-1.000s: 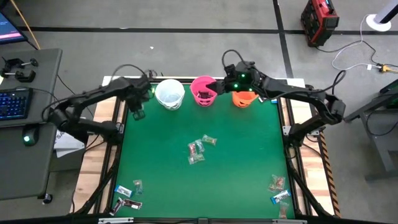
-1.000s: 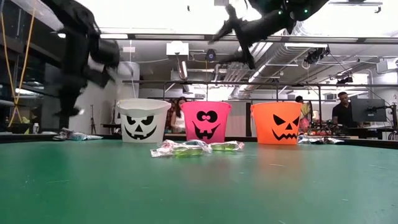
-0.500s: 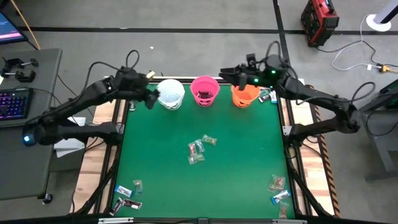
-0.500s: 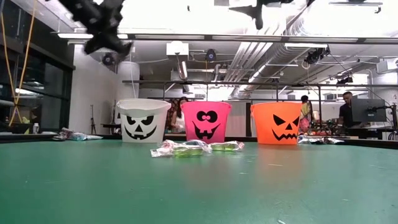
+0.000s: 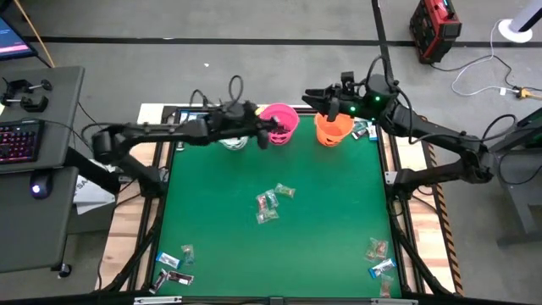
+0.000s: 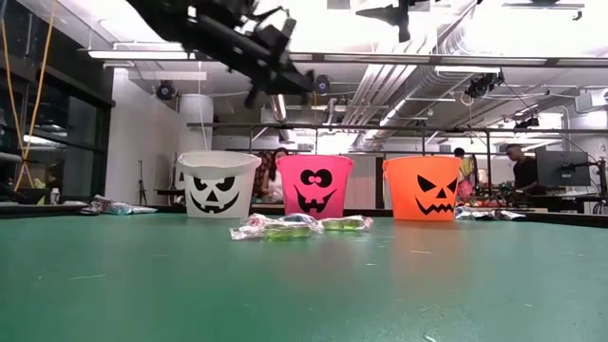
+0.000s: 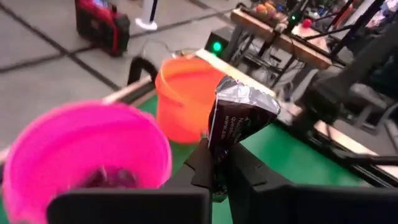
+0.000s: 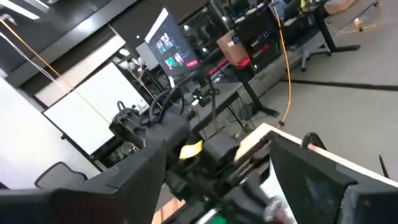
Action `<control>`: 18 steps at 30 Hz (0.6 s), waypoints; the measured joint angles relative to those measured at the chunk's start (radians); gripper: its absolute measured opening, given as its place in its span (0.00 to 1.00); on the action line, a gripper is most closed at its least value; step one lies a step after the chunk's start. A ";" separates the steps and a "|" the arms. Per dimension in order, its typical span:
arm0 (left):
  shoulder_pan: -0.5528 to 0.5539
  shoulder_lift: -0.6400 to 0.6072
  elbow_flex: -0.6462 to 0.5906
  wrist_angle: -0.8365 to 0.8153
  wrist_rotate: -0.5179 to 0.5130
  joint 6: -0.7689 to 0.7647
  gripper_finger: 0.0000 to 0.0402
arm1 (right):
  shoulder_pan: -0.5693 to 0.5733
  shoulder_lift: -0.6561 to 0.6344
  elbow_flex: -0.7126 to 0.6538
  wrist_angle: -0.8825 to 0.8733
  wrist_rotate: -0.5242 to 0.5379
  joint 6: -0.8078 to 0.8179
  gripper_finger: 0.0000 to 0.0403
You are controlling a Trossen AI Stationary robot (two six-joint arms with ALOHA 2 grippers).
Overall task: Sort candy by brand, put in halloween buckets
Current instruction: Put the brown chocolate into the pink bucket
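1. I'm holding the left hand (image 5: 269, 135) up in the air by the near rim of the pink bucket (image 5: 284, 121), clamped tight on a dark silvery candy wrapper (image 7: 239, 117) that's sticking up from the fingertips.
2. I'm parking the right hand (image 5: 310, 95) high over the back edge of the tabletop (image 5: 339, 212), behind the orange bucket (image 5: 332, 130), fingers spread wide, holding nothing.
3. The white bucket (image 6: 218, 184), pink and orange are sitting in a row along the back.
4. Loose candy: a cluster mid-tabletop (image 5: 272, 202), some at the near-left corner (image 5: 174, 268), some at the near-right (image 5: 378, 257).
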 joint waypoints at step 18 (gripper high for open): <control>0.033 0.179 0.286 -0.365 -0.113 0.230 0.53 | 0.000 0.000 0.000 -0.051 0.001 -0.004 0.70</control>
